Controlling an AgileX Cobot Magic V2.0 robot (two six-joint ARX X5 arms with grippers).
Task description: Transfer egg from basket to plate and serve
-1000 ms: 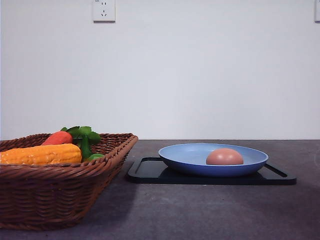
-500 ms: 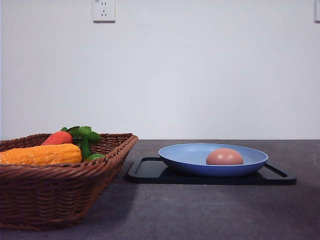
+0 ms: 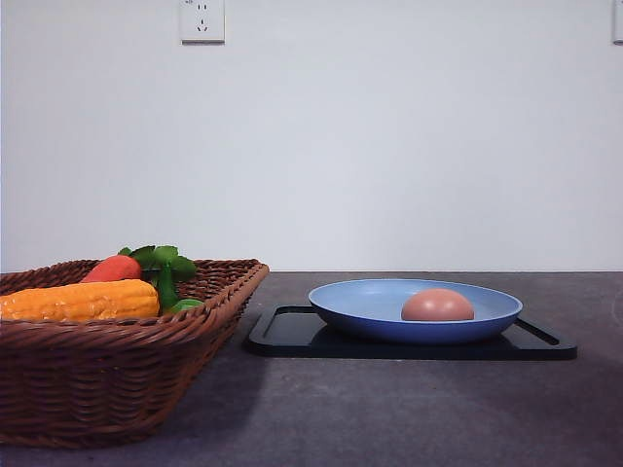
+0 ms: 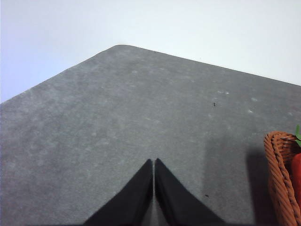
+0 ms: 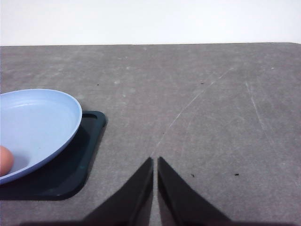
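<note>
The pinkish-brown egg [image 3: 437, 305] lies in the light-blue plate [image 3: 360, 302], right of its middle. An edge of the egg [image 5: 4, 160] and the plate [image 5: 37, 122] also show in the right wrist view. The brown wicker basket [image 3: 117, 379] stands at the front left, and its rim [image 4: 278, 174] shows in the left wrist view. My left gripper [image 4: 154, 162] is shut with nothing in it, over bare table beside the basket. My right gripper [image 5: 155, 160] is shut and empty, over bare table beside the plate.
The plate rests on a flat black tray [image 3: 292, 336]. A yellow-orange corn cob [image 3: 83, 301] and an orange-red carrot [image 3: 112, 269] with green leaves lie in the basket. The grey table [image 3: 409, 409] runs back to a white wall with a socket [image 3: 201, 19].
</note>
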